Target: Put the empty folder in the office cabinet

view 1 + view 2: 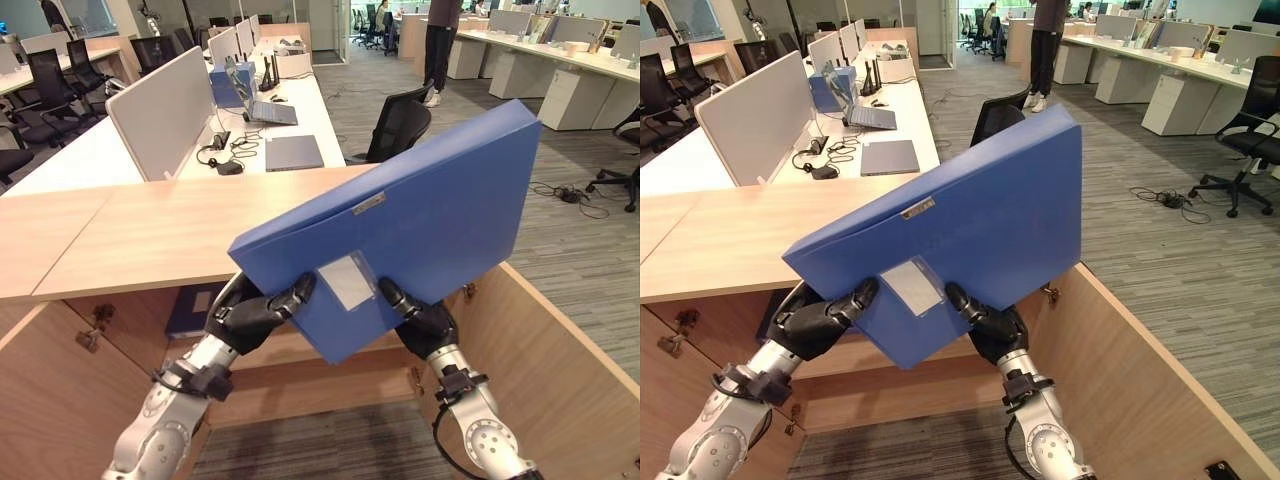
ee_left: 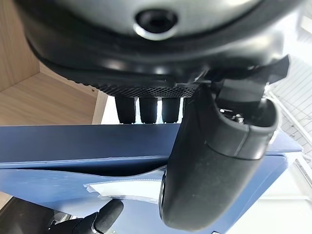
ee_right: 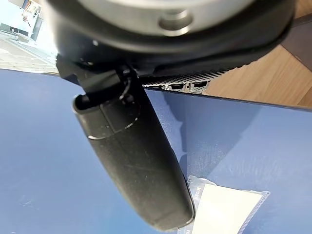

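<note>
Folder held over open cabinet

While both hands clamp it, the blue folder hangs tilted above the desk's front edge, over the open cabinet. Left hand and right hand pinch its lower edge, thumbs on top.

Right hand thumb pressed on blue folder.

blue folder | closed, clear label pocket on front | tilted, held aloft | above open wooden cabinet
</note>
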Controlling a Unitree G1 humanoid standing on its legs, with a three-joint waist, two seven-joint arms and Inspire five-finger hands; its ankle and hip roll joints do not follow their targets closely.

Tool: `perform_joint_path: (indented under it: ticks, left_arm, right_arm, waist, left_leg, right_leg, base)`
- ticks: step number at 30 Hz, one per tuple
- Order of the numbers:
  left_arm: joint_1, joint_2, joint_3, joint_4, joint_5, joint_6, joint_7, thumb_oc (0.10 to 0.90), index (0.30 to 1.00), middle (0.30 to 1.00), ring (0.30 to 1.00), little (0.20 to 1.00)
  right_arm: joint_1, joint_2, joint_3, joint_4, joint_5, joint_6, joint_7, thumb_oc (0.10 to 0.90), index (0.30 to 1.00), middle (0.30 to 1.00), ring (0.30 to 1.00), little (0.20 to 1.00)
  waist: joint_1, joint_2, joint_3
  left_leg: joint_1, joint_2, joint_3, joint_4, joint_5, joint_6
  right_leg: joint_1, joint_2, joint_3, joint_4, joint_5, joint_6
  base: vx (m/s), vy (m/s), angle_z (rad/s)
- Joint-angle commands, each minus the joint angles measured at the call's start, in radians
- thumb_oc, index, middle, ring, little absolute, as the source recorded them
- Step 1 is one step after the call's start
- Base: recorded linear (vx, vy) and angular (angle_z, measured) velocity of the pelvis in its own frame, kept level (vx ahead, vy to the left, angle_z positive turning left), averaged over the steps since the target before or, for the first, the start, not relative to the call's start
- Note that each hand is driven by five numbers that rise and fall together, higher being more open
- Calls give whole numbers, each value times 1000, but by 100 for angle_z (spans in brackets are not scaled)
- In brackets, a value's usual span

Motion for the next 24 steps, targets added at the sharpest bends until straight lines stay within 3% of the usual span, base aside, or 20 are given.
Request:
perform_joint_path:
  ticks: [1, 10, 11, 12, 24]
  left_arm:
    - [-135, -3, -33, -86, -54, -71, -87, 400, 300, 300, 300, 300]
    - [-129, -21, -25, -76, -35, -89, -83, 400, 300, 300, 300, 300]
    - [-122, -29, -20, -70, -29, -94, -83, 584, 575, 575, 575, 575]
    - [-121, -29, -17, -63, -19, -104, -77, 800, 900, 900, 900, 900]
    - [-64, -105, 68, 67, 192, -190, 73, 800, 900, 900, 900, 900]
  right_arm:
    - [-181, 37, -23, -122, 28, -91, 31, 400, 300, 300, 300, 300]
    - [-168, 2, 6, -179, 14, -73, 62, 400, 300, 300, 300, 300]
    - [-158, -12, 10, -188, 5, -66, 71, 400, 300, 300, 300, 300]
    - [-154, -26, 11, -185, -4, -64, 72, 400, 300, 300, 300, 300]
    - [-45, -67, -45, -163, -60, -15, 60, 400, 300, 300, 300, 300]
  waist:
    - [5, -1, -35]
    - [5, -4, -31]
    - [4, -5, -29]
    - [4, -6, -28]
    - [10, -15, -20]
  left_leg:
    - [58, -46, -6, 0, -136, 33]
    - [64, -43, -8, 0, -146, 33]
    - [64, -42, -8, 0, -146, 33]
    - [64, -43, -8, 1, -146, 33]
    - [47, -47, -6, 1, -146, 35]
  right_leg:
    - [34, 12, -34, 55, -148, -4]
    - [38, 13, -32, 55, -158, -4]
    - [38, 13, -32, 54, -158, -4]
    - [37, 14, -31, 55, -158, -5]
    - [26, 6, -36, 47, -149, 3]
  base:
    - [43, 4, 0]
    - [10, 1, 0]
    - [0, 0, 0]
    - [0, 0, 0]
    - [10, 9, 0]
